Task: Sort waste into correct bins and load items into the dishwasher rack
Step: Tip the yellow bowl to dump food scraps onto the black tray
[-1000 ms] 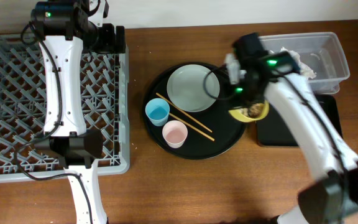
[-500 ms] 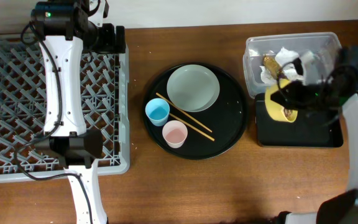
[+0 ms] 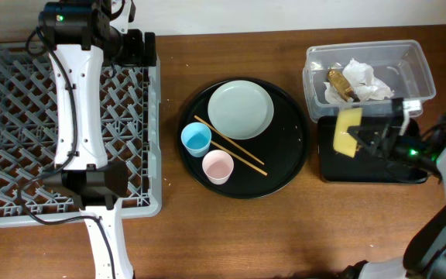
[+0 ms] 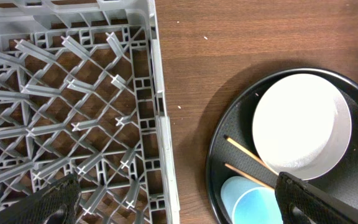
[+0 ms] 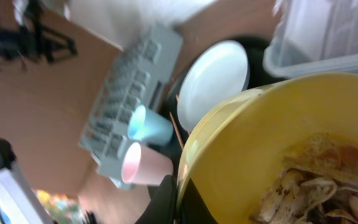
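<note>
1. Right fingers [image 5: 169, 205] clamp the yellow bowl [image 3: 348, 132], tipped on edge above the black tray [image 3: 378, 172].
2. Brown scraps [image 5: 309, 186] sit inside; a steeper tilt, rim kept over the tray, should empty it cleanly.
3. Left fingers [image 4: 55, 202] hang wide apart and empty over the rack [image 4: 73, 93].

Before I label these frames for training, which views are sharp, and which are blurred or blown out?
Overhead: sharp and evenly lit. Left wrist: sharp, though the plate reads washed-out white. Right wrist: steeply tilted and motion-blurred; the yellow bowl up close is fairly readable, while the rack, blue cup and pink cup behind it are smeared.
</note>
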Controlling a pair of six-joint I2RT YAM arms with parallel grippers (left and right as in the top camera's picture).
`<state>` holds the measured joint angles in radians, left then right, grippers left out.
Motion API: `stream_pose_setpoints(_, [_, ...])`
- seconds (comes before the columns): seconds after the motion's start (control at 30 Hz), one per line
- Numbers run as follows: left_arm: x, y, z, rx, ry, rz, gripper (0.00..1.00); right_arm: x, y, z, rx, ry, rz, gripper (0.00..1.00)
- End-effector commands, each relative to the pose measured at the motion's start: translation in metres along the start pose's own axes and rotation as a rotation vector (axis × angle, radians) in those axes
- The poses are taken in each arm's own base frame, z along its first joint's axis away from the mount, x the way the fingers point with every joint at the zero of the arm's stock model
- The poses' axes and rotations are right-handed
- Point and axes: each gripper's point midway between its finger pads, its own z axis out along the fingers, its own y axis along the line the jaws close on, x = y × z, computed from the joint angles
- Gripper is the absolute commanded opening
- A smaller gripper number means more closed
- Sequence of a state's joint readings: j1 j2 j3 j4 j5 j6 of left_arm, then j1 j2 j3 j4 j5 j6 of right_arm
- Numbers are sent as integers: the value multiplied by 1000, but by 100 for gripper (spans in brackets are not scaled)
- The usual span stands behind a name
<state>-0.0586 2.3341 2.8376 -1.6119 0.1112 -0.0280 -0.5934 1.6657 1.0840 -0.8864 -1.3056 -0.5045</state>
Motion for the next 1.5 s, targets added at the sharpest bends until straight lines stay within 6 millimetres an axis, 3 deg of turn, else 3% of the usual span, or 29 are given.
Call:
stream_pose_setpoints(0.0, [1, 2, 6, -5, 13, -12, 99, -14, -3, -17, -140, -143, 74, 4])
stream_pose_setpoints(0.2, [1, 2, 5, -5, 12, -12, 99, -8, -30, -18, -183, -175, 199, 4])
stream_pose_setpoints(0.47, [1, 1, 5, -4, 12, -11, 99, -8, -29, -18, -186, -173, 229, 4])
stream_pose_setpoints(0.67, [2, -2, 6, -2, 13, -6, 99, -7, -27, -18, -193, -165, 308, 4])
stream_pose_setpoints(0.77, [2, -2, 6, -2, 13, -6, 99, -5, -23, -18, -206, -151, 449, 4])
stream_pose_setpoints(1.03, [2, -2, 6, -2, 13, -6, 99, -6, -23, -21, -208, -152, 521, 4])
stream_pose_setpoints(1.17, [2, -2, 6, -2, 13, -6, 99, -1, -53, -19, -60, -102, 570, 4])
stream_pose_setpoints(1.47, [2, -2, 6, -2, 13, -6, 99, -17, -24, -14, -215, -132, 483, 4])
